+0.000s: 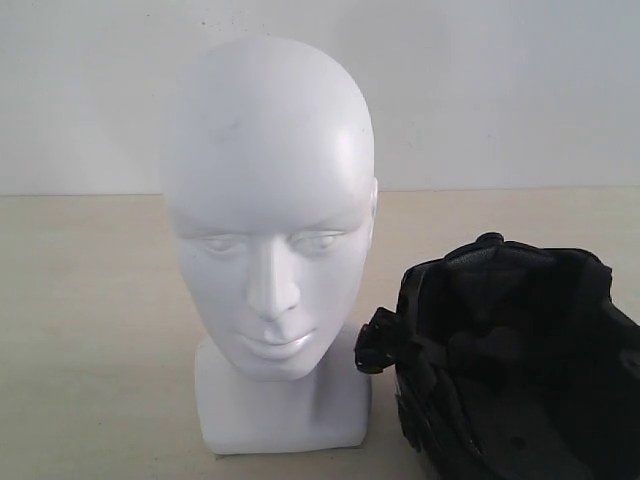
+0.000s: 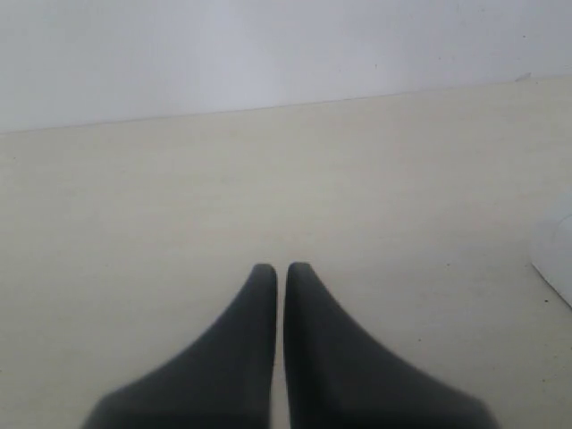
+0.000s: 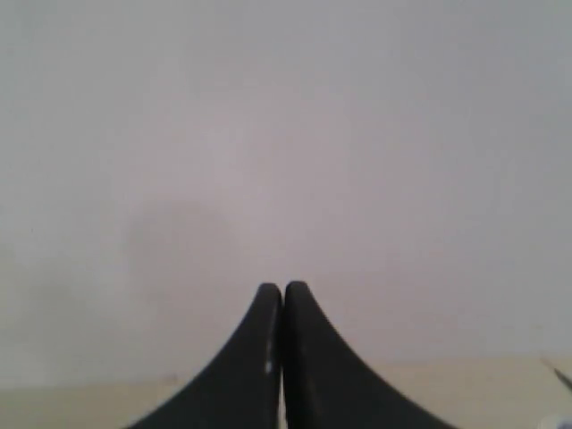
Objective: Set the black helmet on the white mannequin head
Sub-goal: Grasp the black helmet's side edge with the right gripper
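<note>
The white mannequin head (image 1: 270,220) stands upright on its squarish base in the middle of the exterior view, face toward the camera. The black helmet (image 1: 510,360) lies upturned on the table just right of the base, its padded lining and straps showing. Neither arm shows in the exterior view. In the left wrist view my left gripper (image 2: 281,270) is shut and empty above bare tabletop. A white corner (image 2: 556,255) at that view's edge may be the head's base. My right gripper (image 3: 282,290) is shut and empty, pointing at the pale wall.
A beige table (image 1: 90,330) carries both things and meets a plain white wall (image 1: 500,90) behind. A strip of table edge (image 3: 465,384) shows low in the right wrist view.
</note>
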`<move>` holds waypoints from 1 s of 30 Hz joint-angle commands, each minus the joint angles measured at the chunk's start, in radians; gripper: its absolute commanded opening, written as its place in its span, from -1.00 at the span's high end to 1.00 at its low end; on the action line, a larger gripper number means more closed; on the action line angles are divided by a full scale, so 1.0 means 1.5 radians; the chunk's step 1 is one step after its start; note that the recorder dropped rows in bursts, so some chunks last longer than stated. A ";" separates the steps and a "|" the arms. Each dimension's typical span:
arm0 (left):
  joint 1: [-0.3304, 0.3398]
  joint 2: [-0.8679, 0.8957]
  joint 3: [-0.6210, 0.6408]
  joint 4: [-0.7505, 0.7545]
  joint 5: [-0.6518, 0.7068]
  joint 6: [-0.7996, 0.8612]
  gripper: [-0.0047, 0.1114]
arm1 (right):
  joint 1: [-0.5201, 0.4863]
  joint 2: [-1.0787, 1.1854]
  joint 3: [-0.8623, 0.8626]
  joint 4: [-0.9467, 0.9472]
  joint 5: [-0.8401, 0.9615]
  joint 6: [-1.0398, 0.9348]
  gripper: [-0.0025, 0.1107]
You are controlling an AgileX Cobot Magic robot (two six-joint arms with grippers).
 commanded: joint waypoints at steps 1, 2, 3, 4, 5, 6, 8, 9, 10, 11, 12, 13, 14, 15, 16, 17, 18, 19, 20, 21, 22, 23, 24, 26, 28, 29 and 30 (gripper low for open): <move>0.001 -0.002 0.002 -0.007 -0.006 -0.002 0.85 | -0.001 0.092 -0.029 0.014 0.102 0.000 0.96; 0.001 -0.002 0.002 -0.007 -0.006 -0.002 0.85 | -0.001 0.117 -0.044 0.020 0.127 0.000 0.96; 0.001 -0.002 0.002 -0.007 -0.006 -0.002 0.85 | -0.001 0.136 -0.061 0.028 0.154 -0.006 0.96; 0.001 -0.002 0.002 -0.007 -0.006 -0.002 0.85 | -0.001 0.160 -0.080 0.049 0.182 -0.025 0.96; 0.001 -0.002 0.002 -0.007 -0.006 -0.002 0.85 | -0.001 0.182 -0.099 0.079 0.209 -0.059 0.96; 0.001 -0.002 0.002 -0.007 -0.006 -0.002 0.85 | -0.001 0.198 -0.115 0.117 0.230 -0.095 0.96; 0.001 -0.002 0.002 -0.007 -0.006 -0.002 0.85 | -0.001 0.236 -0.151 0.212 0.284 -0.181 0.96; 0.001 -0.002 0.002 -0.007 -0.006 -0.002 0.85 | -0.001 0.250 -0.163 0.244 0.304 -0.218 0.96; 0.001 -0.002 0.002 -0.007 -0.006 -0.002 0.85 | -0.001 0.266 -0.178 0.276 0.329 -0.243 0.96; 0.001 -0.002 0.002 -0.007 -0.006 -0.002 0.85 | -0.001 0.279 -0.189 0.295 0.351 -0.249 0.96; 0.001 -0.002 0.002 -0.007 -0.006 -0.002 0.85 | -0.001 0.289 -0.196 0.303 0.368 -0.249 0.96; 0.001 -0.002 0.002 -0.007 -0.006 -0.002 0.85 | -0.001 0.296 -0.201 0.305 0.379 -0.247 0.96; 0.001 -0.002 0.002 -0.007 -0.006 -0.002 0.85 | -0.001 0.297 -0.204 0.305 0.390 -0.241 0.96; 0.001 -0.002 0.002 -0.007 -0.006 -0.002 0.85 | -0.001 0.297 -0.205 0.305 0.396 -0.237 0.96; 0.001 -0.002 0.002 -0.007 -0.006 -0.002 0.85 | -0.001 0.297 -0.205 0.305 0.402 -0.237 0.96; 0.001 -0.002 0.002 -0.007 -0.006 -0.002 0.85 | -0.001 0.296 -0.205 0.305 0.412 -0.237 0.96; 0.001 -0.002 0.002 -0.007 -0.006 -0.002 0.85 | -0.001 0.296 -0.206 0.305 0.428 -0.237 0.96; 0.001 -0.002 0.002 -0.007 -0.006 -0.002 0.85 | -0.001 0.296 -0.209 0.305 0.446 -0.240 0.96; 0.001 -0.002 0.002 -0.007 -0.006 -0.002 0.85 | -0.001 0.296 -0.211 0.305 0.470 -0.245 0.96; 0.001 -0.002 0.002 -0.007 -0.006 -0.002 0.85 | -0.001 0.296 -0.212 0.305 0.495 -0.247 0.96; 0.001 -0.002 0.002 -0.007 -0.006 -0.002 0.85 | -0.001 0.296 -0.212 0.305 0.512 -0.249 0.96; 0.001 -0.002 0.002 -0.007 -0.006 -0.002 0.85 | -0.001 0.296 -0.212 0.305 0.529 -0.250 0.96; 0.001 -0.002 0.002 -0.007 -0.006 -0.002 0.85 | -0.001 0.296 -0.212 0.310 0.545 -0.260 0.96; 0.001 -0.002 0.002 -0.007 -0.006 -0.002 0.85 | -0.001 0.296 -0.212 0.336 0.572 -0.280 0.96; 0.001 -0.002 0.002 -0.007 -0.006 -0.002 0.85 | -0.001 0.296 -0.212 0.355 0.585 -0.294 0.96; 0.001 -0.002 0.002 -0.007 -0.006 -0.002 0.85 | -0.001 0.297 -0.215 0.356 0.595 -0.299 0.96; 0.001 -0.002 0.002 -0.007 -0.006 -0.002 0.85 | -0.001 0.301 -0.215 0.357 0.602 -0.299 0.96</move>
